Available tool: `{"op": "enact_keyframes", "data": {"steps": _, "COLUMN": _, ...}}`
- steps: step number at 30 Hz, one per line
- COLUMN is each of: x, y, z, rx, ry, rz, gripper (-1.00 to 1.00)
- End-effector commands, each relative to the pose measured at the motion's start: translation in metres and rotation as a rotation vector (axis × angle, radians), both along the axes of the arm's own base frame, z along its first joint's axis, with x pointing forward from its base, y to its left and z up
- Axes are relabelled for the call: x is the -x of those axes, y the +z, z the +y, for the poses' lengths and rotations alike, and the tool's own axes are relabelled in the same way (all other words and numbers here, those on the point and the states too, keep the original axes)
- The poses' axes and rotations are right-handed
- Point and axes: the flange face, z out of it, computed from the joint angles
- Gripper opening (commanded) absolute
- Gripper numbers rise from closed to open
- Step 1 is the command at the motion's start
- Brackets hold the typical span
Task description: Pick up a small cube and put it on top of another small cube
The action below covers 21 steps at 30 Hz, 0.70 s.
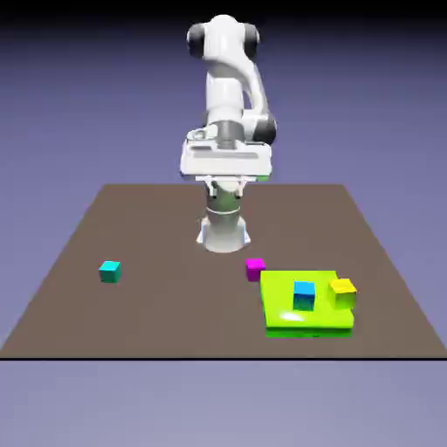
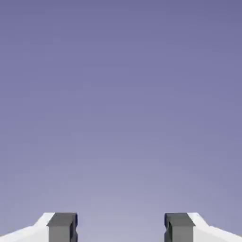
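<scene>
On the exterior view's left, a small teal cube (image 1: 109, 271) sits alone on the brown worktop (image 1: 157, 227), well apart from everything else. It is one possible base for the stack, but a long carry to it would give a loosely pinched cube time to slip.

Near the middle, the white arm (image 1: 229, 96) is folded up high at the far side. The tool (image 2: 121, 227) is released: in the hand view its two grey fingertips (image 2: 62, 227) stand wide apart with only blue-violet backdrop between them. That view shows no cube at all, so the descent would have to start without a close look at the target, and a misjudged line could nudge the cube instead of straddling it.

Just right of centre lies the small plain magenta cube (image 1: 255, 268), resting on the worktop and untouched. It sits just beside the far-left corner of a flat lime-green slab (image 1: 288, 319). A finger coming down on that side could strike the slab's edge or push the cube against it.

On the slab stand a small blue cube (image 1: 304, 295) and, further right, a small yellow cube (image 1: 342, 292), near each other. Placing onto either risks knocking its neighbour.
</scene>
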Motion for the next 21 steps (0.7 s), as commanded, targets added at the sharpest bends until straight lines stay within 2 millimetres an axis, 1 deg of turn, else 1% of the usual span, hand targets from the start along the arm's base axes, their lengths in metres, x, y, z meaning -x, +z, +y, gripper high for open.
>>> {"op": "enact_keyframes", "data": {"steps": 1, "x": 0.002, "y": -0.024, "z": 0.01, "rx": -0.001, "ry": 0.009, "rz": 0.088, "gripper": 0.0}}
{"op": "enact_keyframes", "data": {"steps": 3, "x": 0.01, "y": -0.071, "z": 0.029, "rx": 0.001, "ry": 0.026, "rz": 0.263, "gripper": 0.0}}
{"op": "enact_keyframes", "data": {"steps": 6, "x": 0.036, "y": -0.137, "z": 0.054, "rx": 0.015, "ry": 0.046, "rz": 0.526, "gripper": 0.0}}
{"op": "enact_keyframes", "data": {"steps": 9, "x": 0.075, "y": -0.195, "z": 0.073, "rx": 0.043, "ry": 0.06, "rz": 0.789, "gripper": 0.0}}
{"op": "enact_keyframes", "data": {"steps": 12, "x": 0.125, "y": -0.243, "z": 0.087, "rx": 0.086, "ry": 0.069, "rz": 1.049, "gripper": 0.0}}
{"op": "enact_keyframes", "data": {"steps": 13, "x": 0.129, "y": -0.246, "z": 0.088, "rx": 0.09, "ry": 0.07, "rz": 1.069, "gripper": 0.0}}
{"op": "enact_keyframes", "data": {"steps": 14, "x": 0.129, "y": -0.246, "z": 0.088, "rx": 0.09, "ry": 0.07, "rz": 1.069, "gripper": 0.0}}
{"op": "enact_keyframes", "data": {"steps": 21, "x": 0.144, "y": -0.304, "z": 0.086, "rx": 0.09, "ry": 0.07, "rz": 1.069, "gripper": 0.0}}
